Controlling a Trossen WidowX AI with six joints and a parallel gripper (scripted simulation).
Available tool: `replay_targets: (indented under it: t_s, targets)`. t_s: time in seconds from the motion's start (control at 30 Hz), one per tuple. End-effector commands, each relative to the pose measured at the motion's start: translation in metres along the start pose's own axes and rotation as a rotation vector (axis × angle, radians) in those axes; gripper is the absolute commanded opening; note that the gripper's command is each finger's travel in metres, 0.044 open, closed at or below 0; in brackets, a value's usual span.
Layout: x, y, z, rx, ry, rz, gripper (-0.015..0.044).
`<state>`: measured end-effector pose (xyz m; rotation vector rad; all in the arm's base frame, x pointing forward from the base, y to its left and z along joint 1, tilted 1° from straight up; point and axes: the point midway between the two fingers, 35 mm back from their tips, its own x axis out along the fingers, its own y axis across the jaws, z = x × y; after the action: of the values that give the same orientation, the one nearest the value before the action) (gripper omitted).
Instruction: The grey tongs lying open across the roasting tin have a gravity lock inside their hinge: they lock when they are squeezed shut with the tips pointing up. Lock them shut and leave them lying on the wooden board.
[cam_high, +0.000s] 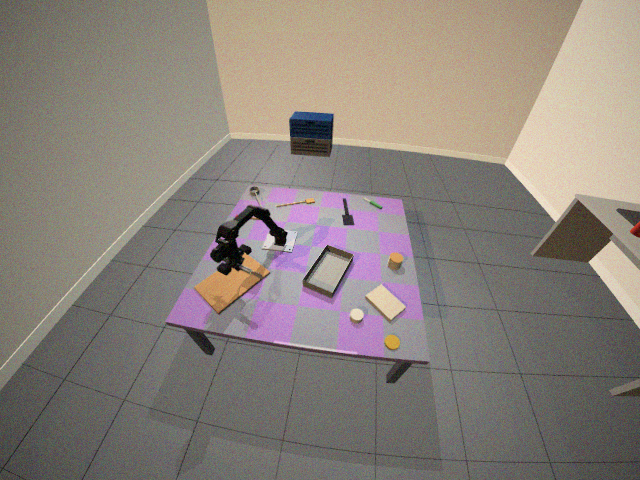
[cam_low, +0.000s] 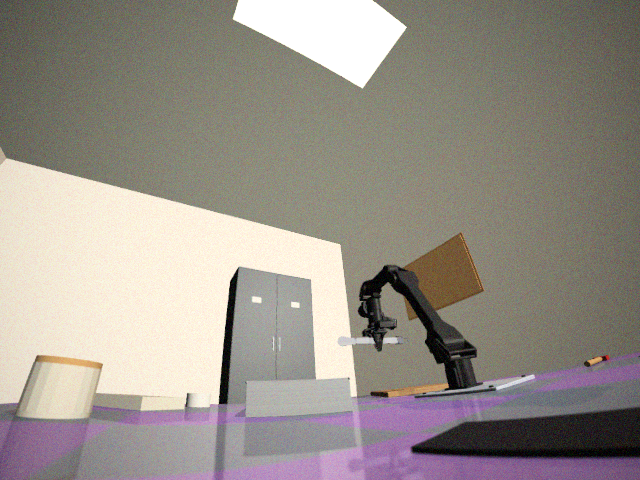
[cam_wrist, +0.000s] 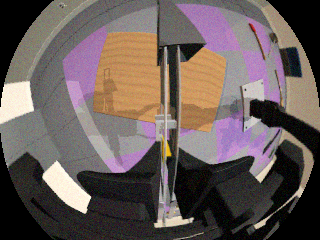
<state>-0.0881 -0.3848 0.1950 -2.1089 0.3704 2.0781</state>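
The grey tongs (cam_high: 248, 271) (cam_low: 361, 341) (cam_wrist: 165, 90) hang in the air, about level, their two long arms pressed close together and nearly parallel. My gripper (cam_low: 378, 348) (cam_wrist: 162, 143) points down and is shut on the tongs, across their arms. Tongs and gripper are well above the table, near and partly over the wooden board (cam_high: 222, 294) (cam_low: 398, 391) (cam_wrist: 130, 60), touching neither board nor tin. The roasting tin (cam_high: 319, 290) (cam_low: 297, 397) stands empty to the right of the board in the top view. The lock inside the hinge is hidden.
The arm's base plate (cam_high: 269, 244) lies behind the board. An orange-topped pot (cam_high: 395, 261) (cam_low: 59, 388), a cream block (cam_high: 385, 302), a small white pot (cam_high: 356, 315) and a yellow disc (cam_high: 392, 342) stand right of the tin. A black spatula (cam_high: 347, 219) and other utensils lie at the back.
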Motion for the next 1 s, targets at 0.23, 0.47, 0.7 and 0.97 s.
replay_targets:
  t_s: [0.23,0.47,0.7,0.97]
  targets:
    - [0.0,-0.001,0.027,0.444,-0.004,-0.003,-0.015]
    - [0.0,-0.002,0.045,0.731,-0.007,-0.003,-0.015]
    - [0.0,-0.003,0.062,1.018,-0.011,-0.002,-0.015]
    - [0.0,-0.006,0.081,1.346,-0.015,0.0,-0.015]
